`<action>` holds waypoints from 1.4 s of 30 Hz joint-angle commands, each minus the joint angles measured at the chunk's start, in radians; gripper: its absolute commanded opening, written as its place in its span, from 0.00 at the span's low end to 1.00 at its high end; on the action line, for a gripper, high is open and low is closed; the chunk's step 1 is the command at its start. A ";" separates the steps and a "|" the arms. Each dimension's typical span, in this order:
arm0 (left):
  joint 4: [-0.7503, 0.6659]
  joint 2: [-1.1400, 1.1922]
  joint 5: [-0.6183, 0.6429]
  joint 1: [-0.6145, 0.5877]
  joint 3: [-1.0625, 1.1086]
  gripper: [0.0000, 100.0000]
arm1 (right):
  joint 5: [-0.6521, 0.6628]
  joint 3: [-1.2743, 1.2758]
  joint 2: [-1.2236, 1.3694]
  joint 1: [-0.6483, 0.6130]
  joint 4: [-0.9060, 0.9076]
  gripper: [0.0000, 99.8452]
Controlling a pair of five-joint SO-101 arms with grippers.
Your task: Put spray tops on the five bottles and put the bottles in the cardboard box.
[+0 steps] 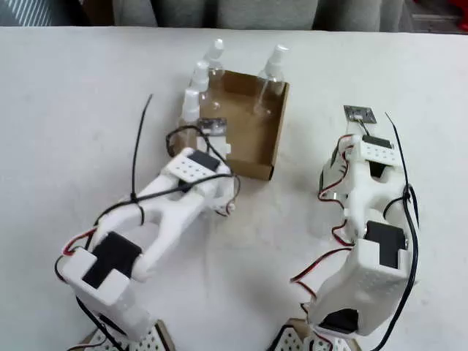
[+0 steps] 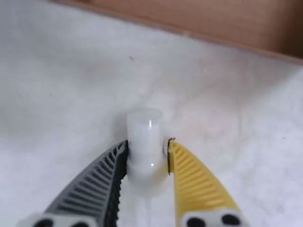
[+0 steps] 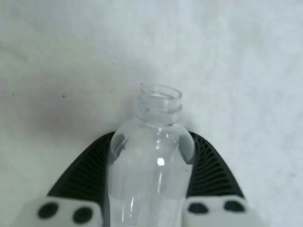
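high view: a white table (image 1: 66, 88) carries the cardboard box (image 1: 252, 157), with four capped bottles (image 1: 199, 77) along its left and far sides. left wrist view: near the box wall, the left gripper (image 2: 146, 147) pinches a white spray top (image 2: 144, 127). right wrist view: the right gripper (image 3: 154, 139) clasps a clear open-necked bottle (image 3: 158, 165).

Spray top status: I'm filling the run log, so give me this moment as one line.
left gripper: shut on spray top | right gripper: shut on uncapped bottle | cardboard box: four capped bottles inside
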 commanded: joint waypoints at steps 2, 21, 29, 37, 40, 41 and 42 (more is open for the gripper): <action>-0.023 -0.015 -0.077 -0.054 -0.051 0.02 | 0.012 -0.069 -0.136 0.039 0.031 0.02; -0.110 -0.142 -0.084 -0.061 0.080 0.02 | 0.012 0.318 -0.782 0.074 -0.070 0.02; -0.250 -0.285 -0.084 -0.061 0.227 0.02 | 0.012 0.333 -0.889 0.013 -0.259 0.02; -0.278 -0.315 -0.084 -0.061 0.253 0.02 | 0.005 0.451 -1.038 0.007 -0.305 0.02; -0.278 -0.317 -0.084 -0.061 0.253 0.02 | 0.002 0.546 -1.158 0.004 -0.421 0.02; -0.278 -0.317 -0.084 -0.061 0.253 0.02 | -0.012 0.591 -1.202 -0.007 -0.476 0.02; -0.278 -0.317 -0.084 -0.061 0.253 0.02 | -0.048 0.640 -1.245 -0.018 -0.542 0.02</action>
